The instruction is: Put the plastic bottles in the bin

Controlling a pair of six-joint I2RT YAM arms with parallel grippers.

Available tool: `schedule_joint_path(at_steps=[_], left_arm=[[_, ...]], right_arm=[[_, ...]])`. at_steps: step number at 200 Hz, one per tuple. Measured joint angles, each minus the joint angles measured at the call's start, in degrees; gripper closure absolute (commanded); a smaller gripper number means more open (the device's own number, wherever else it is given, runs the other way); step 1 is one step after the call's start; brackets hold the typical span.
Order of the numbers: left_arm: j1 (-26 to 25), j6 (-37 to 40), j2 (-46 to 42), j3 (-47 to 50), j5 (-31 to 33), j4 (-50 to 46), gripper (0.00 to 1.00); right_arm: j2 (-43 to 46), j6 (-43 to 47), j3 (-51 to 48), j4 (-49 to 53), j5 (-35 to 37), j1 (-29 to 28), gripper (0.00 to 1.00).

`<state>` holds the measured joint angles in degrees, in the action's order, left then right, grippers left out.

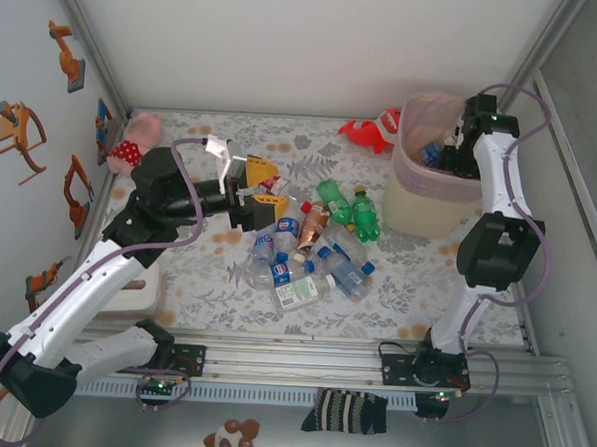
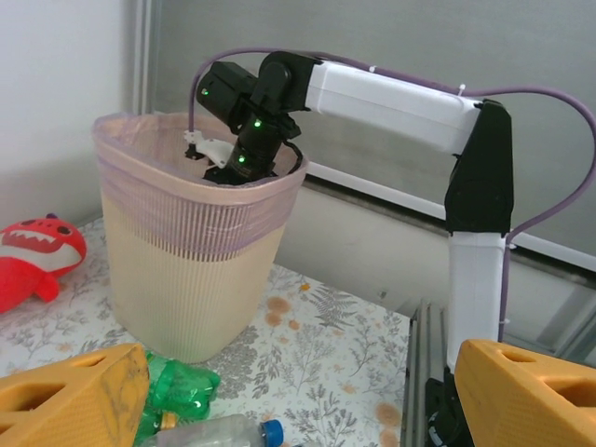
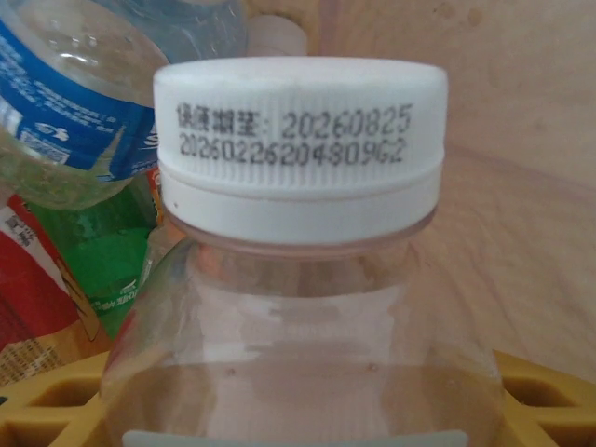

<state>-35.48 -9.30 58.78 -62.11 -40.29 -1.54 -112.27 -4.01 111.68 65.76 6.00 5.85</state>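
Bottles (image 1: 307, 254) litter floral cloth (image 1: 416, 280), white walls (image 1: 288, 43); left tool (image 1: 268, 185) spread, right tool (image 1: 444, 159) pinching bottle (image 3: 298, 279).

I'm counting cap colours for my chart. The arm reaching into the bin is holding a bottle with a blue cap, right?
Not quite. The cap on the bottle in the right gripper is white, not blue. The right wrist view shows this up close. The rest is right: that arm does reach into the bin with the bottle.

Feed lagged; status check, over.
Left gripper open over bottle pile. Right gripper shut on white-capped bottle inside bin. No obstruction seen.
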Motion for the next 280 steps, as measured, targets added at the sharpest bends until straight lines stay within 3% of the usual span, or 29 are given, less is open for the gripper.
schedule_joint_path(at_steps=[60,145,280], left_arm=[[0.7,0.0,0.0,0.0,3.0,-2.1,0.15],[1.4,0.0,0.6,0.0,5.0,-2.9,0.16],[1.4,-0.8,10.2,-1.2,19.6,-19.4,0.24]], right_arm=[[-0.2,-0.7,0.0,0.3,-1.3,0.4,0.2],[8.5,-1.3,0.1,1.4,-3.6,0.4,0.23],[29.7,-5.7,-7.2,-5.9,-14.4,0.4,0.27]])
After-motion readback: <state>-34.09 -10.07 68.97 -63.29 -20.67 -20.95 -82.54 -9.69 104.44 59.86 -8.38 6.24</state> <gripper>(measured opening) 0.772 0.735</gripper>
